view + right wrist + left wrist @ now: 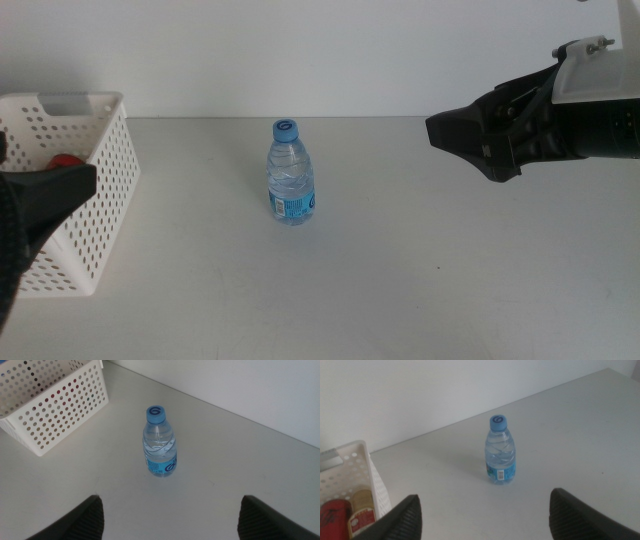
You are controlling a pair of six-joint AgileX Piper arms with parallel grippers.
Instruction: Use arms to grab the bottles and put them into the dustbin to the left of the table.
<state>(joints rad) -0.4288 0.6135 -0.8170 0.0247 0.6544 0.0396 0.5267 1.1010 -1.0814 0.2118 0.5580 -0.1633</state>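
The left gripper (45, 200), jaws apart, hangs over the white perforated dustbin (105, 190) holding a red can (332, 517). The water bottle (291, 172) stands mid-table (420, 280). The right gripper (470, 135) hovers beyond, jaws spread.

Wide light-grey table (420, 280), plain and flat, backed by a white wall. Stood upright near its middle: small clear water bottle (291, 186) with blue cap and blue label, well apart from everything else. Sat at the left end: white perforated dustbin (95, 200), its base directly on the tabletop. Faint small speck on the surface right of the bottle.
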